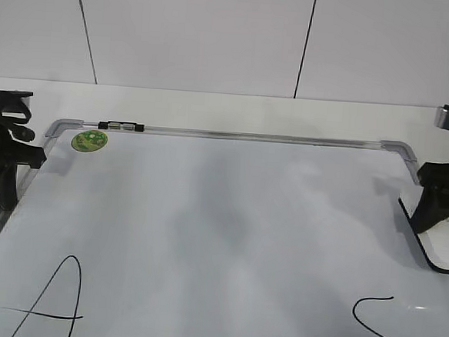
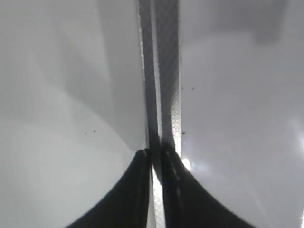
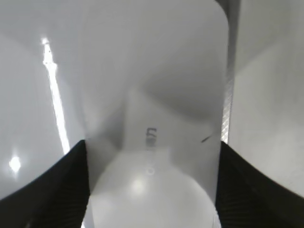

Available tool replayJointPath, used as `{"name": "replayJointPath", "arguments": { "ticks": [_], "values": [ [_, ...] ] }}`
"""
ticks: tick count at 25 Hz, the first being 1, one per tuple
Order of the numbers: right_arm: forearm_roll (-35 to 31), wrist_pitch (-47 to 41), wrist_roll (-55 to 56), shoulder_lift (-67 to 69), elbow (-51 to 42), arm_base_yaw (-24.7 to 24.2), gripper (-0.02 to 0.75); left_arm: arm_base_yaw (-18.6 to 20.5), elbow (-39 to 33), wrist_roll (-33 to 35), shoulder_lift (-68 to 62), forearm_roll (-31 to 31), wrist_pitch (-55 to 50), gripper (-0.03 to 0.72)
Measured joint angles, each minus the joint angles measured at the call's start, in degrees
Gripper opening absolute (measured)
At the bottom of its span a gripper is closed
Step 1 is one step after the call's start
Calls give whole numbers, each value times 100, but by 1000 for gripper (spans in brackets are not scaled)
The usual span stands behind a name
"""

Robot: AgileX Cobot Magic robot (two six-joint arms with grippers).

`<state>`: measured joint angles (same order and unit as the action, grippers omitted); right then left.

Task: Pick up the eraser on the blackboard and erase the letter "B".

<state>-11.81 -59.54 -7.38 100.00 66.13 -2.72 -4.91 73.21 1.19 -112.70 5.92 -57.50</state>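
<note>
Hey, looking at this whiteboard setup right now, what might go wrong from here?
1. The right gripper straddles the eraser at the right edge of the blackboard; an off-centre grip might tip it or push it off the edge.
2. No B shows in the exterior view, so a broad sweep might smear the C or the A instead.
</note>
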Motion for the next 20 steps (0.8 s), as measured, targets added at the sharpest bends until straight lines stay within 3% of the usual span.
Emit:
{"name": "replayJointPath", "arguments": {
  "ticks": [20],
  "values": [
    [55,449,-303,241,-10,-21,531,0,0,0,0,11,-6,54]
  ]
}}
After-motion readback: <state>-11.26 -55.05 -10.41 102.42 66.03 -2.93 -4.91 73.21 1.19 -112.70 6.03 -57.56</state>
